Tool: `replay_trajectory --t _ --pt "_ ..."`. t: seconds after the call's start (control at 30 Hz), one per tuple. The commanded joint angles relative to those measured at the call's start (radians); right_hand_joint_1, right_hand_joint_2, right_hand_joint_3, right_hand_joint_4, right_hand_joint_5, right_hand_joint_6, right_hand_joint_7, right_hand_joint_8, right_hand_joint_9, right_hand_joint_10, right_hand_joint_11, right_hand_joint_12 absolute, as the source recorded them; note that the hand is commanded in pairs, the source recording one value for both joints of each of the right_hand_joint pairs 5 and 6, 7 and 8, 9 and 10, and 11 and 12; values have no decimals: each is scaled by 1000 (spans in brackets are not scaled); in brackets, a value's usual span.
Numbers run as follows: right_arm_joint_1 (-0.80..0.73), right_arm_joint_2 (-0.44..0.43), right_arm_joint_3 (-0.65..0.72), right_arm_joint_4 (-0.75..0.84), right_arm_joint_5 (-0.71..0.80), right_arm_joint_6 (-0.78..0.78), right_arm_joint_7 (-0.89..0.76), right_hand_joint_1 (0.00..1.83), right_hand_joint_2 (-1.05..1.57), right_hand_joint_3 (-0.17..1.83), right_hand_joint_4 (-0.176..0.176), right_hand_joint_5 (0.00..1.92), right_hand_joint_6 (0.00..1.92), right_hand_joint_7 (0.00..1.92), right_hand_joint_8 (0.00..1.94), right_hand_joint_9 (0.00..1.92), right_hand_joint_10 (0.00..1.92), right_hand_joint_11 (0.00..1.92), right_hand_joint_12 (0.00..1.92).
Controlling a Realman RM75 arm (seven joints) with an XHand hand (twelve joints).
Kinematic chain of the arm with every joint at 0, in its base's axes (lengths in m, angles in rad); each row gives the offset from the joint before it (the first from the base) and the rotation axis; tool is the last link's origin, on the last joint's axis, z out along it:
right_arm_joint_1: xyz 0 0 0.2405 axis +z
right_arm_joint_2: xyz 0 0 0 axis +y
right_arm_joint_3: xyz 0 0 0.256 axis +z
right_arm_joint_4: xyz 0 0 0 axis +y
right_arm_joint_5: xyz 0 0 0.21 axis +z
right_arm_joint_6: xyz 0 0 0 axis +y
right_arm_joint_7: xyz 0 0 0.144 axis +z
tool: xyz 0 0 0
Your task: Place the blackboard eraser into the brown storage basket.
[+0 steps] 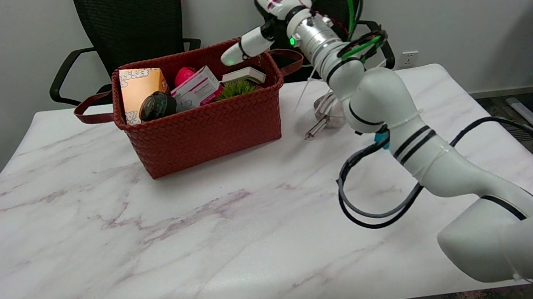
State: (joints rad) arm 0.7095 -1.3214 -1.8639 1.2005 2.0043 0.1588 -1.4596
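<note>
The blackboard eraser [244, 75], a flat whitish block with a dark underside, lies inside the brown woven storage basket [203, 126] near its right end, on top of a green brush-like thing. My right hand [265, 11] hangs in the air above the basket's right rim, fingers apart and holding nothing. One white finger [241, 51] points down and left, a short way above the eraser without touching it. The top of the hand is cut off by the picture's upper edge.
The basket also holds an orange box [138, 89], a dark round jar [157, 105], a pink-and-white packet [196, 87] and a pink ball [183, 74]. A metal strainer-like utensil [325, 115] lies on the marble table right of the basket. Two black chairs stand behind.
</note>
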Motion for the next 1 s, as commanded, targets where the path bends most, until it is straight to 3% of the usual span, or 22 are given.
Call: replay_trajectory --t 0.03,0.37,0.63,1.0 --pt "-316 117 -13 475 -354 468 280 731 502 -175 0 60 60 234 234 276 276 319 319" --pt "-504 124 -103 561 -659 798 492 725 589 -175 0 102 102 285 285 334 334 409 409" --pt "-576 111 -276 560 -818 1070 583 746 604 -175 0 93 93 301 301 367 367 460 460" --pt "-699 50 -348 531 -934 1184 624 892 672 -175 0 100 100 301 301 378 378 535 535"
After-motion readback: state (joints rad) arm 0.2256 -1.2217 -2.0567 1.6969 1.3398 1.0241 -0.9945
